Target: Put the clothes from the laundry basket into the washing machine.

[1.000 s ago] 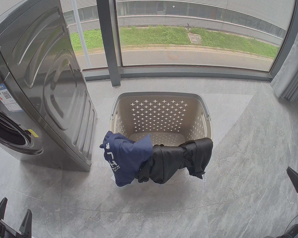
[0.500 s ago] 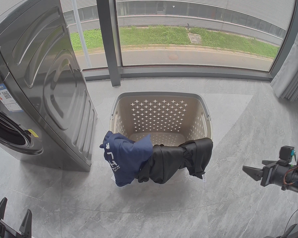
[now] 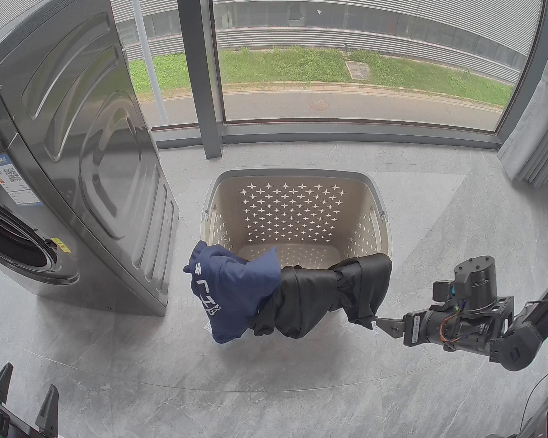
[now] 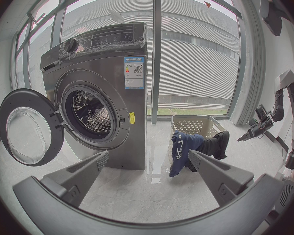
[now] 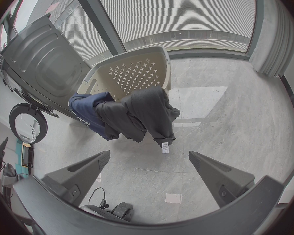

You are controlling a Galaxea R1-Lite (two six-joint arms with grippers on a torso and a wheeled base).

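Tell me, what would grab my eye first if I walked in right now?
A blue garment and a black garment hang side by side over the near rim of a cream laundry basket on the floor. The right gripper hangs open just off the black garment's end. Left of the basket stands a grey washing machine with its round door swung open.

grey curtain (image 3: 539, 129) beside window (image 3: 359, 44)
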